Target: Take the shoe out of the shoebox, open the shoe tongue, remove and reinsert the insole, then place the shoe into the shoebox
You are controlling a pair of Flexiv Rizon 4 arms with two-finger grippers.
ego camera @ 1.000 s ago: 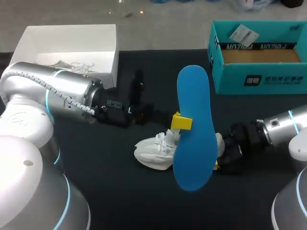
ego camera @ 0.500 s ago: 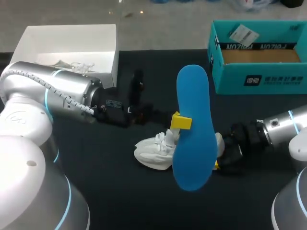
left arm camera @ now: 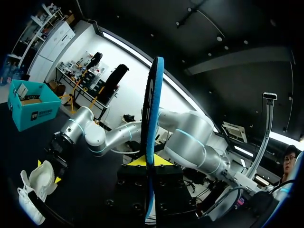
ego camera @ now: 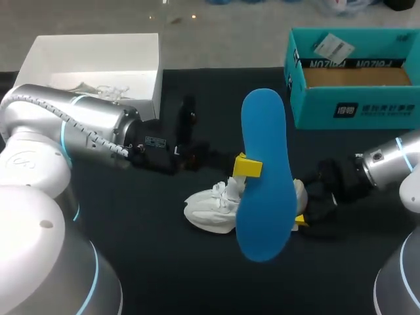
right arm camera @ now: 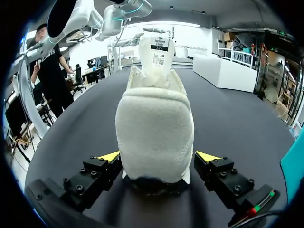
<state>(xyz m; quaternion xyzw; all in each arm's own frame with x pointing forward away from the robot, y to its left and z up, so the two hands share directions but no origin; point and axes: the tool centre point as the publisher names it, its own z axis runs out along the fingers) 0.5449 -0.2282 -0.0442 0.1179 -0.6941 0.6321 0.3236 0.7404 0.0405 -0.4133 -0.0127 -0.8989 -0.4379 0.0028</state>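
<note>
The blue insole [ego camera: 266,177] stands on edge above the table's middle, with my left gripper [ego camera: 248,166] shut on its side. In the left wrist view the insole [left arm camera: 153,109] rises edge-on from between the yellow tips of the left gripper [left arm camera: 151,160]. Under it the white shoe [ego camera: 210,207] rests on the black table, toe toward my left arm. My right gripper [ego camera: 298,207] is at the shoe's heel. In the right wrist view the heel of the shoe [right arm camera: 154,128] sits between the open fingers [right arm camera: 211,156] of the right gripper [right arm camera: 159,156], with the tongue raised.
The teal shoebox [ego camera: 354,108] stands open at the back right, with a paper tag inside. A white box holding a white shoe lies at the back left. My left arm stretches across the table's left half.
My right gripper's fingers have spread wider beside the shoe's heel, and its wrist has shifted slightly toward the right. The left arm and the insole have stayed put.
</note>
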